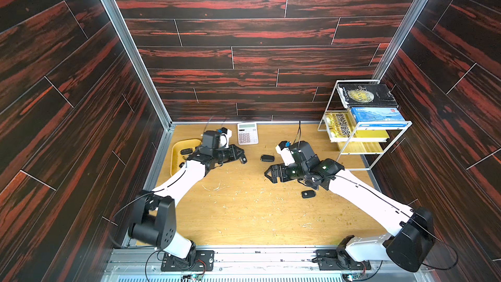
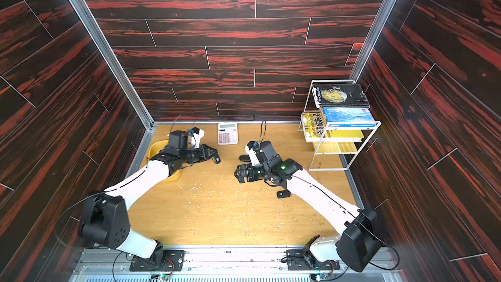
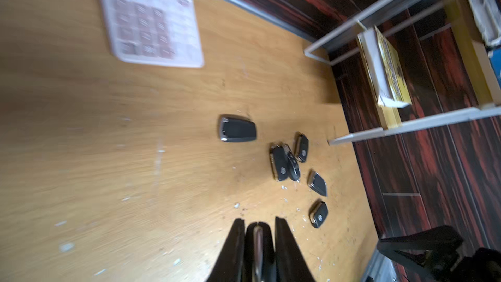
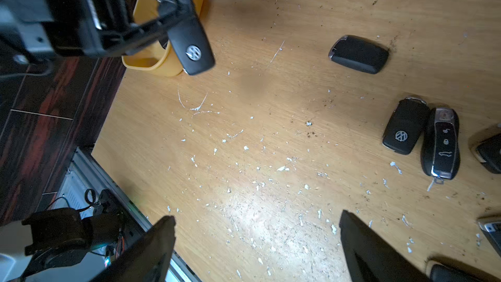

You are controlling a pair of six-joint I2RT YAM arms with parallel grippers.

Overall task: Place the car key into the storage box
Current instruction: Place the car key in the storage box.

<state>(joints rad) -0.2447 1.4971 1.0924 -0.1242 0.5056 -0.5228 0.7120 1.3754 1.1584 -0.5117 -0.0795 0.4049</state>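
My left gripper [image 1: 243, 159] is shut on a black car key [image 4: 193, 50] with a silver badge; the key's edge shows between the fingers [image 3: 258, 236]. It hangs above the table, just right of the yellow storage box [image 1: 177, 150], which lies at the far left and has a dark key [image 1: 187, 151] in it. The left arm covers part of the box. My right gripper [image 4: 257, 217] stands open and empty over bare wood at mid-table, apart from the left one. Another black key [image 1: 267, 158] lies between the two grippers, and one more [image 1: 308, 193] lies beside the right arm.
A white calculator [image 1: 247, 132] lies at the back centre. A white wire rack [image 1: 375, 168] with books stands at the back right. Several more black keys [image 3: 287, 162] lie in a loose cluster under the right arm. Dark panel walls close three sides.
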